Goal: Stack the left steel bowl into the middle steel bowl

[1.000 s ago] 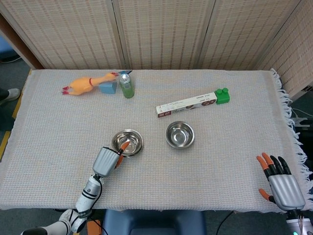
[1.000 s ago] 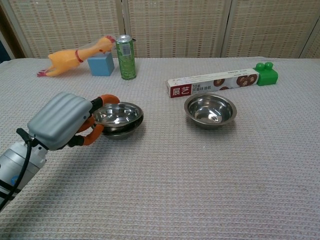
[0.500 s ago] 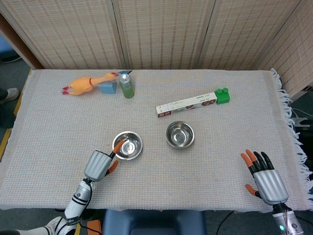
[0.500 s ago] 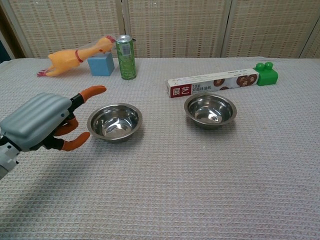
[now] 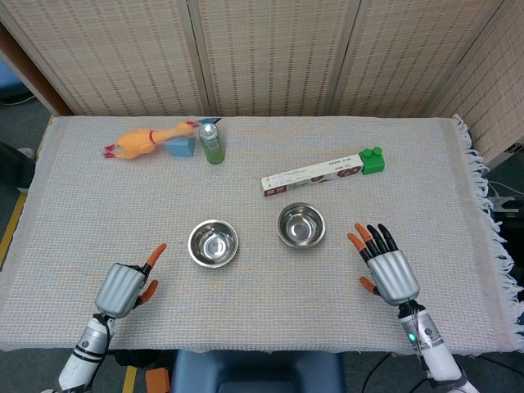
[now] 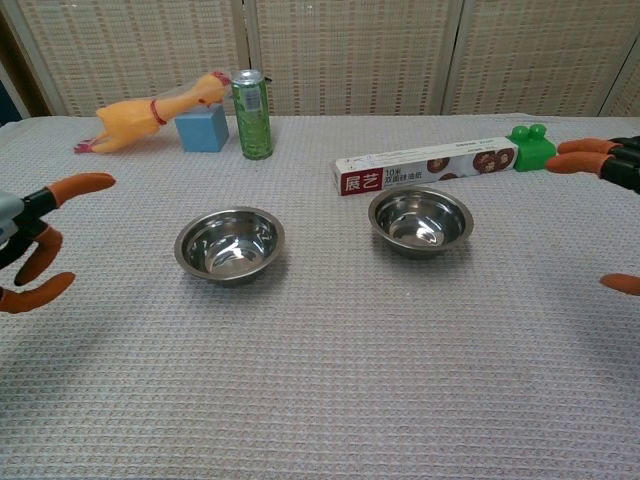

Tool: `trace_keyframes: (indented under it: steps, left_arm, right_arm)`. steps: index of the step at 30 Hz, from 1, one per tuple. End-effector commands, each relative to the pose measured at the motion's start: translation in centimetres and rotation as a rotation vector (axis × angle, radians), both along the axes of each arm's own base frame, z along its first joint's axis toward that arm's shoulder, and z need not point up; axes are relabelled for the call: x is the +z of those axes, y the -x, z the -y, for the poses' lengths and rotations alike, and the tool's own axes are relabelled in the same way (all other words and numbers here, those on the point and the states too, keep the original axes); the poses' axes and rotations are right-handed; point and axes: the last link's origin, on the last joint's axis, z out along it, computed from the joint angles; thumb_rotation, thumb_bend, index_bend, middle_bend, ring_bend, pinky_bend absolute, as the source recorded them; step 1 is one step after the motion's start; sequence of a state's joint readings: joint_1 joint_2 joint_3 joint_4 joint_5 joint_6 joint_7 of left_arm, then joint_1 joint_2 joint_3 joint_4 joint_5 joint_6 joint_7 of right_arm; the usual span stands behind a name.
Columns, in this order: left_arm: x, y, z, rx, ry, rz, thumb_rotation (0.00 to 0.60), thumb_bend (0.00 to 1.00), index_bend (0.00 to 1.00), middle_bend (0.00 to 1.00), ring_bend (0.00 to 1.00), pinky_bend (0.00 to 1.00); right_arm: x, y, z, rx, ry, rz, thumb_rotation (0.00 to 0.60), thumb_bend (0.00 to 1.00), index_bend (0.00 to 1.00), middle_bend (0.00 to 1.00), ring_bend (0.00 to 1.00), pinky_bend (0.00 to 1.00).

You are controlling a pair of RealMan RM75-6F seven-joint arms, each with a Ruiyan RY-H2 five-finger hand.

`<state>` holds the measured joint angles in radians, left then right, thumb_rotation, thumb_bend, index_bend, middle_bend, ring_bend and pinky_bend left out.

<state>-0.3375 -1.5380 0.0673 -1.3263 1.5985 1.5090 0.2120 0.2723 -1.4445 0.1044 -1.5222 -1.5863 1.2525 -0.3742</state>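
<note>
Three steel bowls sit upright on the woven table cloth [image 5: 82, 213], two of them nested: the left steel bowl [image 5: 214, 243] inside the middle steel bowl [image 5: 300, 225], and the right steel bowl apart, resting on its own base, rim up. My left hand [image 5: 123, 286] hovers near the front left of the table, apart from the left steel bowl, fingers spread and holding nothing; in the chest view only its orange fingers and a sliver of the hand show at the frame edge. My right hand [image 5: 386, 268] hovers to the right of the right steel bowl, fingers spread, touching nothing. Behind the right steel bowl lies a long box of wrap [image 5: 312, 174], one end beside a green block [image 5: 372, 159]. At the far left stand a green can [image 5: 212, 142], a blue cube [image 5: 182, 146] and a rubber chicken [image 5: 147, 141] lying against the cube.
</note>
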Motion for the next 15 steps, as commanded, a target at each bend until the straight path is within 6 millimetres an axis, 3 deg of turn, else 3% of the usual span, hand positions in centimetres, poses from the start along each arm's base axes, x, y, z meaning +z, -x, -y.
trace_keyframes:
  steps: [1,6,15]
  left_arm:
    - [2.8,2.9,2.1,0.106,-0.038,0.03,0.6,0.4,0.0,0.57,0.58,0.78]
    - [5.1,4.5,2.7,0.151,-0.095,0.053,0.6,0.4,0.0,0.55,0.49,0.67]
    - [7.0,4.9,2.5,0.163,-0.137,0.08,0.6,0.4,0.0,0.55,0.48,0.66]
  right_arm:
    - [-3.3,-2.2,2.9,0.073,0.008,-0.031,0.6,0.12,0.27,0.0,0.0,0.0]
    - [-6.8,-4.0,5.6,0.097,0.017,-0.061,0.6,0.18,0.35,0.0,0.0,0.0]
    - [-12.0,-6.3,8.9,0.086,0.012,-0.106,0.6,0.23,0.41,0.0,0.0,0.0]
